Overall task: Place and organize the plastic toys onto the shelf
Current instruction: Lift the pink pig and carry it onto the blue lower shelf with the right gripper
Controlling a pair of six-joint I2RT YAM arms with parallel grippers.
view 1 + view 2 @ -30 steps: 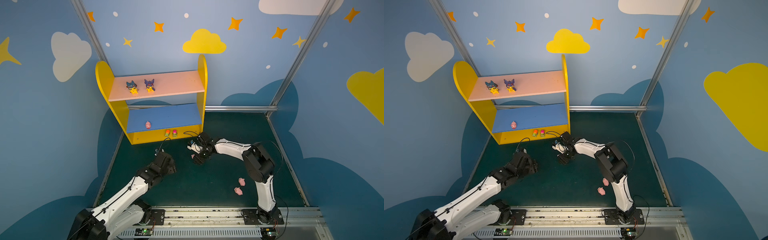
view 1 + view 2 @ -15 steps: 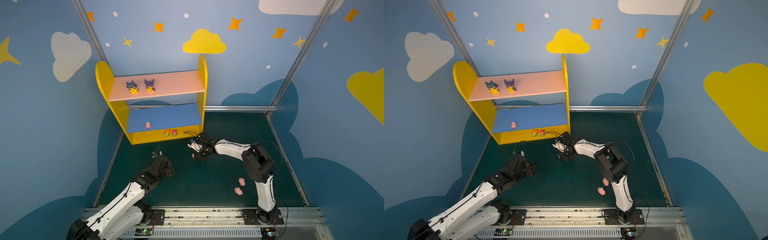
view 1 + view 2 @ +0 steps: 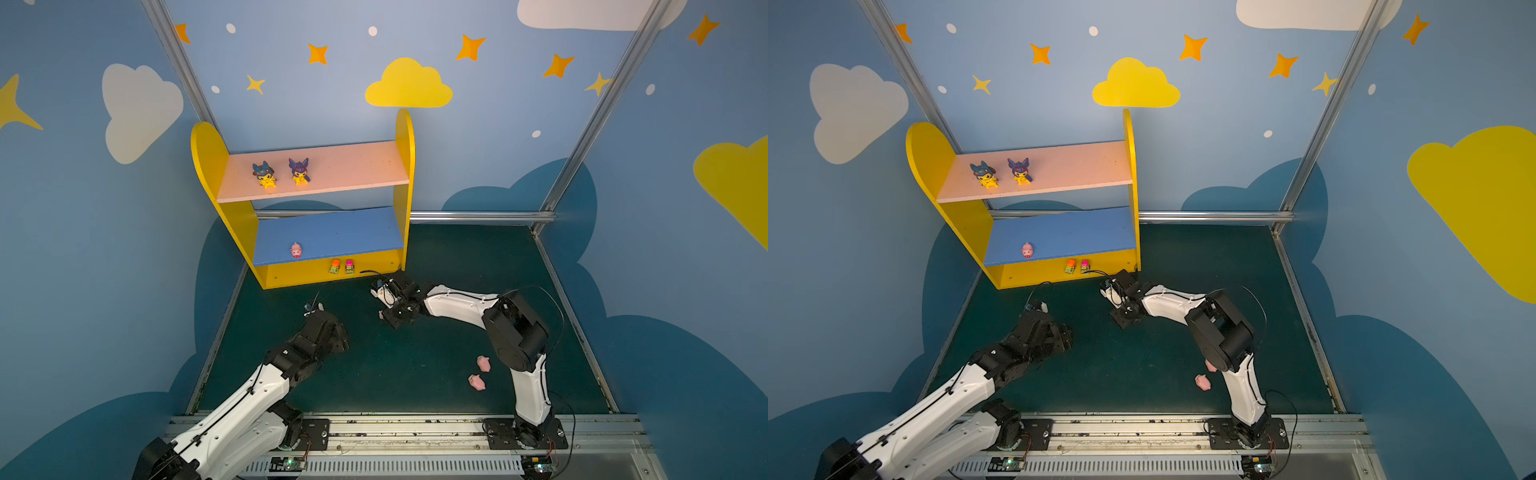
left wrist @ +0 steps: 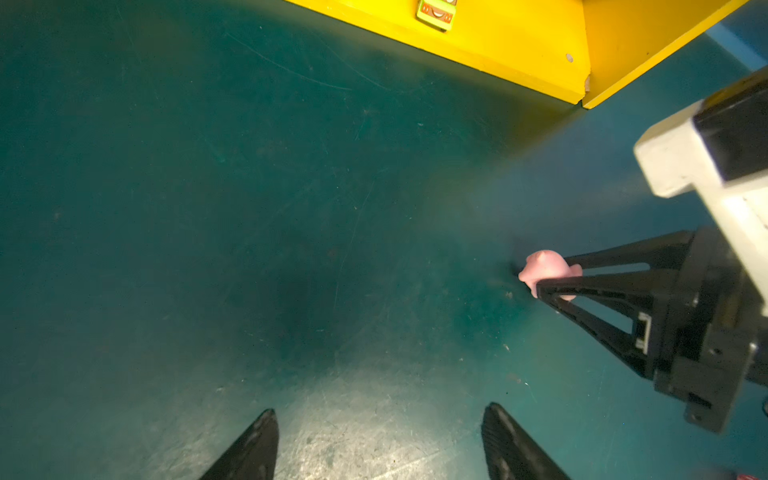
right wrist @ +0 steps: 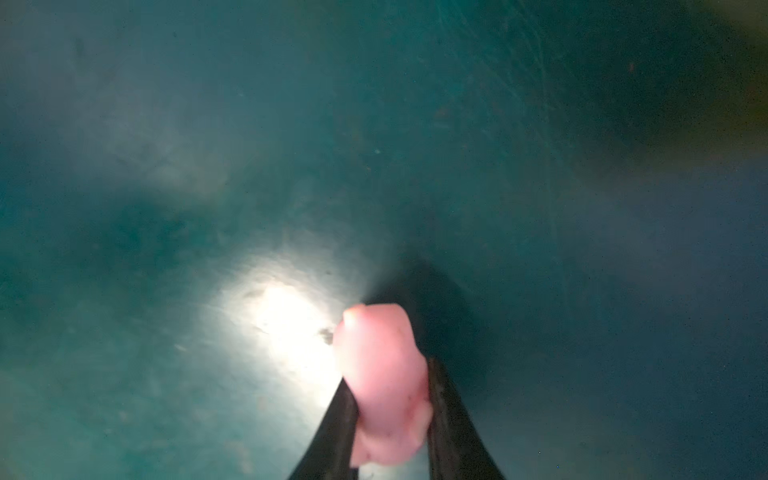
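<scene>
The right gripper (image 4: 544,276) is clamped on a pink pig (image 5: 380,374), pinched across its body low over the counter (image 3: 395,374), just in front of the shelf (image 3: 405,174). Whether the pig is clear of the counter or resting on it I can't quite tell. The left gripper (image 4: 380,415) hangs with its jaws apart and empty, off to the side, probably to keep out of the way.

The shelf seems sorted by kind:
- **Pink upper board** (image 3: 353,166): two hooded figurines (image 3: 264,174).
- **Blue lower board** (image 3: 345,232): one shelved pig (image 3: 296,250).
- **Yellow base** (image 3: 299,276): two cars (image 3: 335,266).

So I'd guess the held pig belongs on the blue board. Two loose pigs (image 3: 483,363) lie on the counter by the right arm's base. That makes four pigs, two cars and two figurines.
</scene>
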